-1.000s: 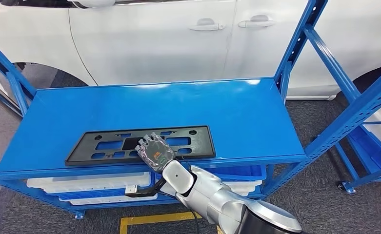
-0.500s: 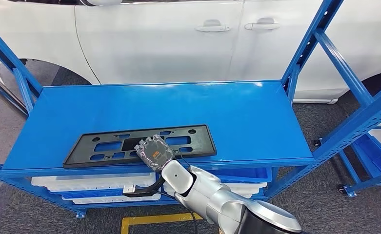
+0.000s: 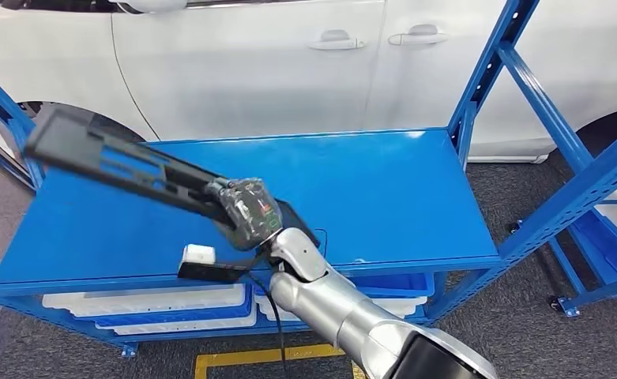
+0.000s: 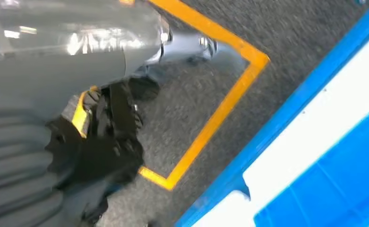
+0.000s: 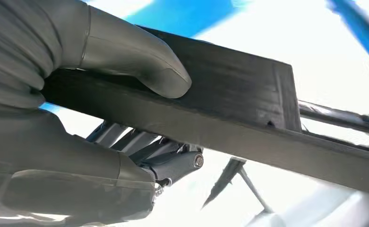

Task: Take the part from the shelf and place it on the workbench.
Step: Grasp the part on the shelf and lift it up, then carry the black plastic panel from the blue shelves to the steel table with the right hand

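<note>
Above blue shelf [image 3: 384,189] | right hand [image 3: 246,212] grips black part [image 3: 123,167] | white car [image 3: 250,63] behind

Right robot hand [image 3: 246,209] raised, thumb and fingers clamped around part [image 3: 115,162].

Robot hand [image 5: 78,118] gripping black part [image 5: 229,113], thumb on top

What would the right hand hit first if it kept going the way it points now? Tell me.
The right hand, gripping the black part, points up and away over the shelf. Its way looks free above the shelf; beyond that stands the white car, probably the first thing met, though depth is unclear.
</note>
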